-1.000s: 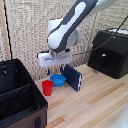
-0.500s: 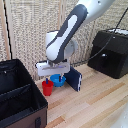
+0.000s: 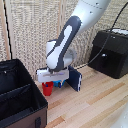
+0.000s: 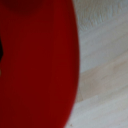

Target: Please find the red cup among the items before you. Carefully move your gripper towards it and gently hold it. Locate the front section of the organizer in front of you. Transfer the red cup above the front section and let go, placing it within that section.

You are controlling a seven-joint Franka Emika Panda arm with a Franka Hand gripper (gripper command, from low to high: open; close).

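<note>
Organizer (image 3: 20, 107) on counter (image 3: 95, 107), beside tool toward exterior view's left. Tool (image 3: 48, 80) low over red cup (image 3: 47, 90); cup directly beneath, upright on counter. Grip state: open. Wrist view filled by red cup (image 4: 35, 65).

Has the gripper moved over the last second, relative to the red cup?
Yes. The gripper has come down toward the exterior view's left onto the red cup, which stayed put.

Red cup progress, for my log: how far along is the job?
Approach looks done: the gripper sits right over the red cup, which fills the wrist view. The jaws have not closed yet. The cup stands on the table, so lifting, carrying and releasing it into the organizer's front section remain.
</note>
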